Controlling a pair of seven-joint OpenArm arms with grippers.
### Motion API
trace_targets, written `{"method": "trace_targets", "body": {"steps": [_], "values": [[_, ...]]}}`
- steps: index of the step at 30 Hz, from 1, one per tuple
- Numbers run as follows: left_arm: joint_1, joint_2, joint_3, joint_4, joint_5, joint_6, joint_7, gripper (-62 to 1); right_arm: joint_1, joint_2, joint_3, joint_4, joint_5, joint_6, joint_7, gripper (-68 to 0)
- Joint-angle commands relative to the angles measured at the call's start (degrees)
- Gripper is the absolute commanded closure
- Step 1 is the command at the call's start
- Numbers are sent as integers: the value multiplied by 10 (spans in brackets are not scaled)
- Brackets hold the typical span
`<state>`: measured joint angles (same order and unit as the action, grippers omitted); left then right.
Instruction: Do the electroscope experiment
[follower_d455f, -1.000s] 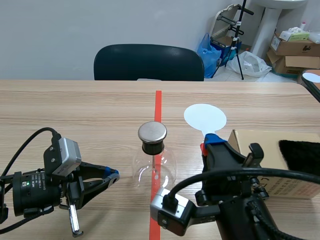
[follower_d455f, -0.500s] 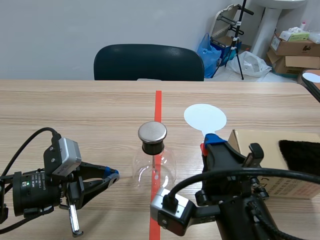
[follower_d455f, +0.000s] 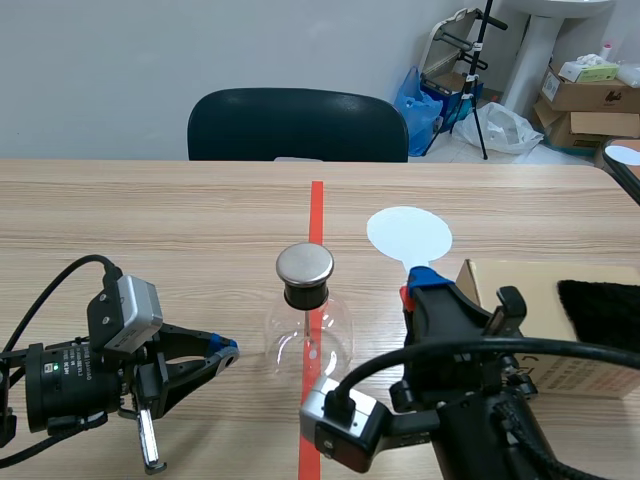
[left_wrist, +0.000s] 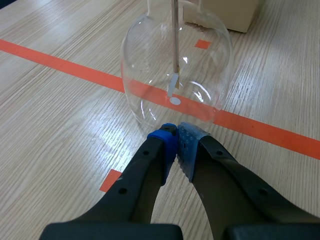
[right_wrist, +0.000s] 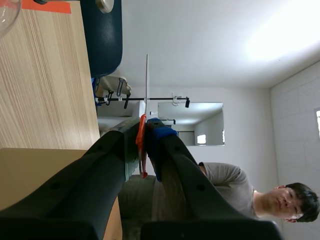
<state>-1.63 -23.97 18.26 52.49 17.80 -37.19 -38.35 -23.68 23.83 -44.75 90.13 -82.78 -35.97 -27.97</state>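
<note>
**Item 1, right end effector (right_wrist: 144, 131).** Clenched. The thin orange handle of a paddle (follower_d455f: 409, 234) is being gripped between its 2 pads. The white disc is being presented edge-on to the wrist camera and appears raised off the surface (follower_d455f: 150, 220). It is standing near the cardboard box (follower_d455f: 520, 290) and off to one side of the electroscope, not over it.

**Item 2, left end effector (left_wrist: 176, 131).** Clenched on nothing, the 2 pads being pressed together. It is being held low over the surface, just to the left of the flask's base. Whether the glass is being touched cannot be told.

**Item 3, electroscope (follower_d455f: 308, 330).** A round glass flask is standing on the orange-red tape line between the 2 arms. It is closed by a black stopper and a flat metal cap (follower_d455f: 305, 263). A rod (left_wrist: 175, 35) is hanging inside, with a small pale leaf (left_wrist: 173, 86) at its end.

**Item 4, surroundings.** A black cloth (follower_d455f: 600, 310) is lying on the box. A dark chair (follower_d455f: 297, 125) is standing beyond the far edge.

**Handling note (judgement).** The step in hand is being read as bringing the disc to the metal cap.
- The disc is best lowered slowly and squarely over the cap, with only the handle gripped.
- The disc is best kept away from the surface, the box and either arm, so that any charge is not lost.
- The flask is light and round, so a sideways knock is the main risk being run.
- The leaf is the thing to be watched.
</note>
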Motion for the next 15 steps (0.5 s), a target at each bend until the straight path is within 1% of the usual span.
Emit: {"method": "trace_targets", "body": {"steps": [1, 5, 9, 15], "values": [[-4, 1, 0, 10, -8, 0, -8, -32, 8, 5, 3, 8, -6, -4, -4, -10], [-4, 1, 0, 10, -8, 0, -8, -32, 8, 5, 13, 8, -9, -3, 3, -10], [-4, 1, 0, 10, -8, 0, -8, -32, 8, 5, 22, 8, -9, 12, 9, -10], [-4, 1, 0, 10, -8, 0, -8, -32, 8, 5, 24, 8, -9, 12, 15, -10]]}}
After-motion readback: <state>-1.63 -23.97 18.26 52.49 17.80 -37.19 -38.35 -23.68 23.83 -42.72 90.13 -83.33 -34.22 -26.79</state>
